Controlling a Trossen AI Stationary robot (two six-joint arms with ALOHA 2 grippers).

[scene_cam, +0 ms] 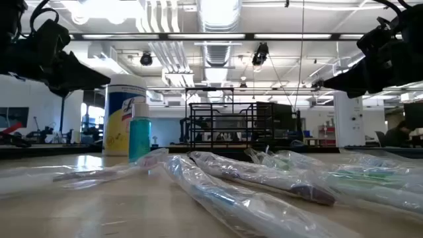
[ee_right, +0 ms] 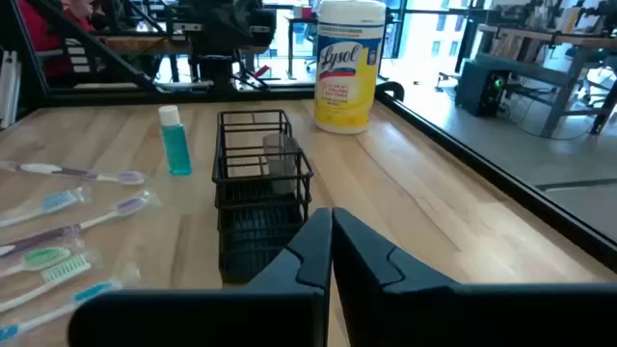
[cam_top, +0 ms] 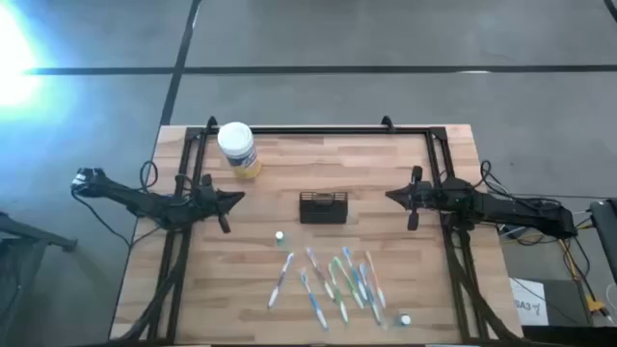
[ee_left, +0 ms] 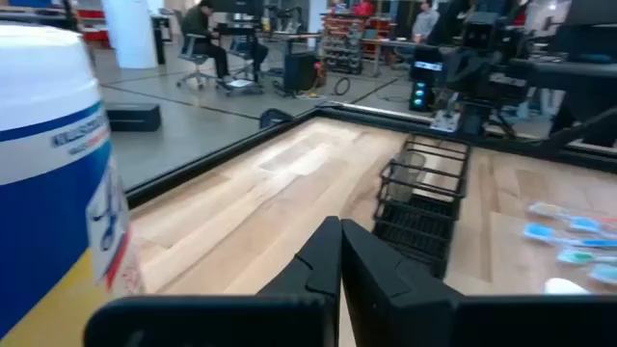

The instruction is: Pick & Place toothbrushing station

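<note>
Big wooden desk with a black frame round the edges. Both arms parked high, one over each side edge, aimed at the middle. Left gripper shut tight, nothing in it. Right gripper same deal: pinched closed, empty, well clear of everything.

Then a wipes tub near the far left corner. Looked like the heaviest thing there, but not the job.

The station sat dead centre, roughly level with both grippers, standing upright. Black wire basket, open on top, with what seemed to be a small clear cup in one end. Probably light and stiff, so no crushing worries. Thin wires are easy to miss or slide off, though, and an empty basket could skid on the smooth wood or tip if nudged low. Best bet: drop over the top rim of a long side, one finger inside and one outside, near the middle so it hangs level. Would need opening up first.

Smaller stuff: a scatter of wrapped toothbrushes toward the near edge, and a little teal bottle between them and the station.
</note>
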